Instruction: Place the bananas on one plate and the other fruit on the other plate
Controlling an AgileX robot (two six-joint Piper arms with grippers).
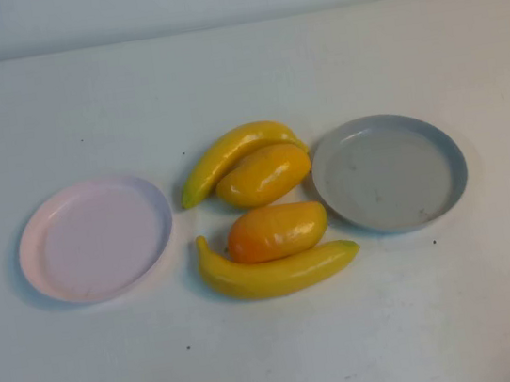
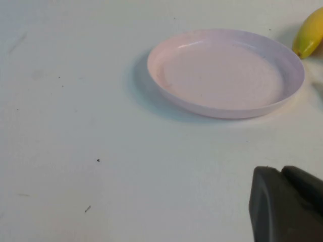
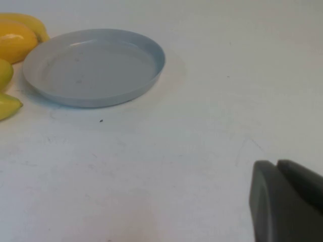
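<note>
Two yellow bananas lie mid-table between the plates, one farther (image 1: 231, 152) and one nearer (image 1: 276, 273). Two orange-yellow mango-like fruits (image 1: 264, 174) (image 1: 277, 231) lie between them, touching them. The pale pink plate (image 1: 95, 237) is empty on the left. The grey-blue plate (image 1: 390, 172) is empty on the right. Neither gripper shows in the high view. My left gripper (image 2: 281, 171) is shut and empty over bare table near the pink plate (image 2: 227, 75). My right gripper (image 3: 276, 164) is shut and empty over bare table near the grey-blue plate (image 3: 96, 65).
The white table (image 1: 279, 359) stretches all around the plates and fruit. A banana tip (image 2: 309, 34) shows past the pink plate in the left wrist view. Fruit ends (image 3: 15, 44) show beside the grey-blue plate in the right wrist view.
</note>
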